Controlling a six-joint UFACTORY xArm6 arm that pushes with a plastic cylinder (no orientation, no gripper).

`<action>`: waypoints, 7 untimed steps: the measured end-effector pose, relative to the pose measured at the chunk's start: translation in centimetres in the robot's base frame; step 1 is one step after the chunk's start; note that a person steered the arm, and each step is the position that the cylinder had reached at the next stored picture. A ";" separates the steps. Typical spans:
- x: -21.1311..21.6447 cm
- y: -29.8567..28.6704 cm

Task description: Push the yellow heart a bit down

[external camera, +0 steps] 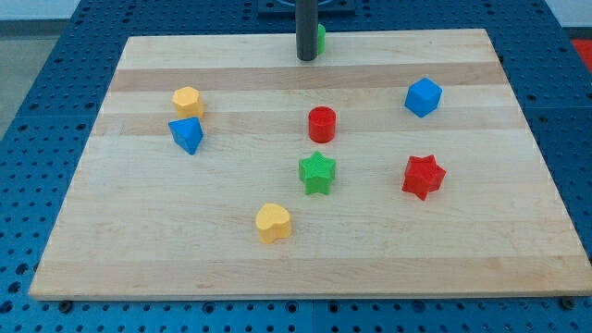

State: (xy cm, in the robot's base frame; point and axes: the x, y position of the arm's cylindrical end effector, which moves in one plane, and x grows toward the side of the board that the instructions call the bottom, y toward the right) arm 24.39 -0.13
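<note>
Yellow heart point(273, 222): fully visible, bottom-centre | my tip point(306, 58): top edge, holding nothing, hiding most of green block point(320, 38)

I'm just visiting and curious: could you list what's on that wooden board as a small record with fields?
board: wooden board on a blue perforated table
my tip: near the view's top edge, beside a partly hidden green block
yellow heart: lower middle, far from my tip
yellow hexagonal block: left
blue blocks: left, right
red cylinder: centre
green star
red star
</note>
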 end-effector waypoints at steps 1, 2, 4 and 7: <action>0.7 0.0; 2.7 -0.2; 4.3 -3.0; 6.9 -8.8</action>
State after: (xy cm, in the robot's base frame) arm 31.28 -8.97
